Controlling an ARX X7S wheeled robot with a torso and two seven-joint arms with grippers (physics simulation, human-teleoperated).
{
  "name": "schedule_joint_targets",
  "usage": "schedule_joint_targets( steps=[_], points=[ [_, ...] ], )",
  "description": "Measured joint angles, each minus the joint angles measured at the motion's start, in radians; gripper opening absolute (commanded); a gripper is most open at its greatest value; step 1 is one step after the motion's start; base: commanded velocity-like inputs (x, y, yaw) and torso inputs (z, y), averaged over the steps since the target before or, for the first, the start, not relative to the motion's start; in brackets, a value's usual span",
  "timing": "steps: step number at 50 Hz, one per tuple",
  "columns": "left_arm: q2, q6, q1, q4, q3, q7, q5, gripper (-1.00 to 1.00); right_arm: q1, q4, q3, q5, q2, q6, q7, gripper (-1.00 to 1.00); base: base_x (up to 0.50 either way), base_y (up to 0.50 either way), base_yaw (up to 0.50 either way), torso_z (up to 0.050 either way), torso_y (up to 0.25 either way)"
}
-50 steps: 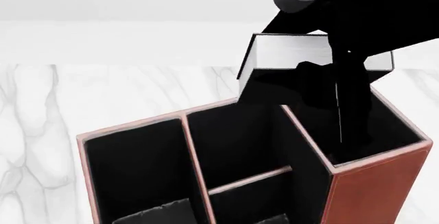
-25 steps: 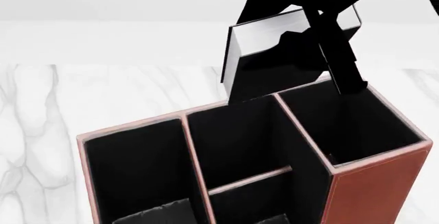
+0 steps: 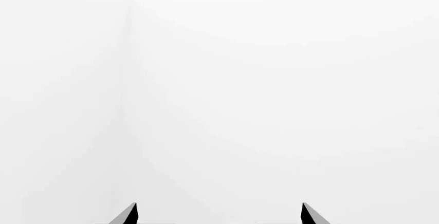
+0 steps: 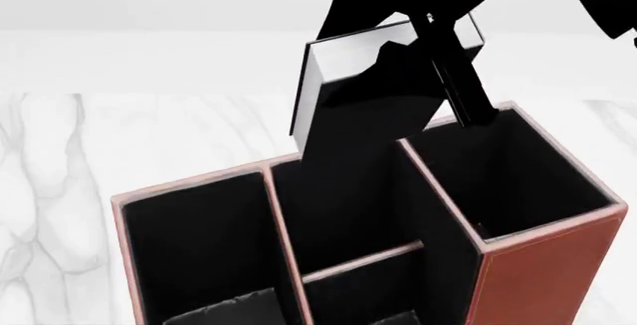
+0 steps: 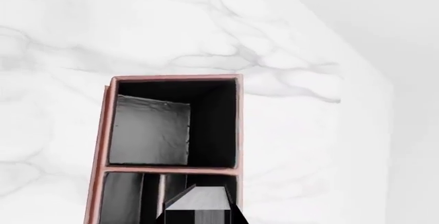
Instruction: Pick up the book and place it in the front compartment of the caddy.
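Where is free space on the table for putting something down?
Bare marble table lies left of the caddy and behind it, left of the book. The caddy's far right corner is crowded: the right gripper holds the book there.

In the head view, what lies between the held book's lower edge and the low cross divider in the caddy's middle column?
Only open black lining of the middle column's rear cell: the book, shut in the right tool, hangs above the caddy, and nothing else fills the stretch down to the cross divider.

No readable text, labels, numbers or signs anywhere.
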Motion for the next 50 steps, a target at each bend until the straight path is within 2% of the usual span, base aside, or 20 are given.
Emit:
schedule_joint_targets(
  steps=[24,40,50],
  points=[
    [0.0,0.021,0.012,-0.007,-0.008,-0.005,-0.003,1.0,-0.067,0.12,-0.164,0.156,-0.068,-0.036,0.0,-1.0,0.0,0.0,0.0,0.0,0.001],
    [-0.001,0.04,0.02,-0.015,-0.016,-0.005,-0.007,1.0,-0.12,0.238,-0.443,0.412,-0.144,-0.096,-0.003,-1.0,0.0,0.0,0.0,0.001,0.001],
    [-0.001,0.048,0.026,-0.017,-0.018,-0.006,-0.008,1.0,-0.146,0.286,-0.552,0.505,-0.172,-0.114,0.001,-1.0,0.0,0.0,0.0,0.0,0.001]
  ],
)
